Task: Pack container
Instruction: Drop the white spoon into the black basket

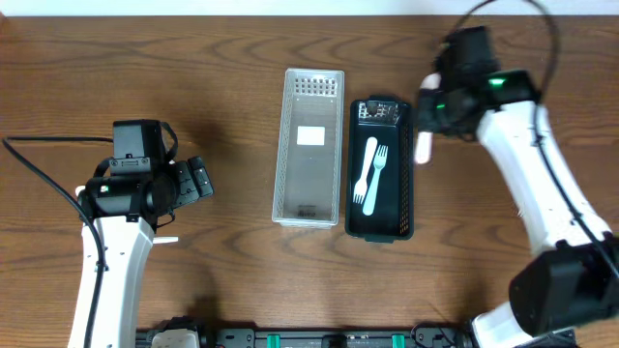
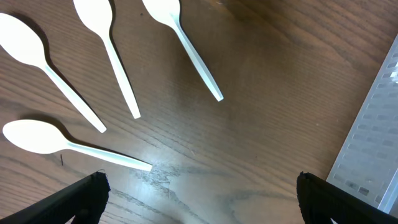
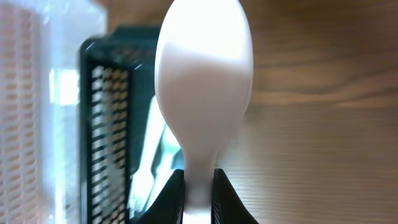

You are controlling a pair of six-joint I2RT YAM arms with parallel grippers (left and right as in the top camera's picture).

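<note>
Right pincer (image 3: 199,190) clamped on white spoon (image 3: 204,87), bowl pointing outward, lengthwise beside black basket (image 1: 409,184)

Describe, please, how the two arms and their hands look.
The left arm and right arm have white links, black joint housings and trailing black cables. A green light glows on the right one. The left hand and right hand have black fingers.

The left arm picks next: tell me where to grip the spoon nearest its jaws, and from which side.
Grip the nearest spoon by the middle of its handle, coming straight down with the open left gripper. It lies flat on the table, so likely only a top approach fits; the handle is narrow and straight, the bowl wide and rounded. Set the jaws across the handle.
</note>
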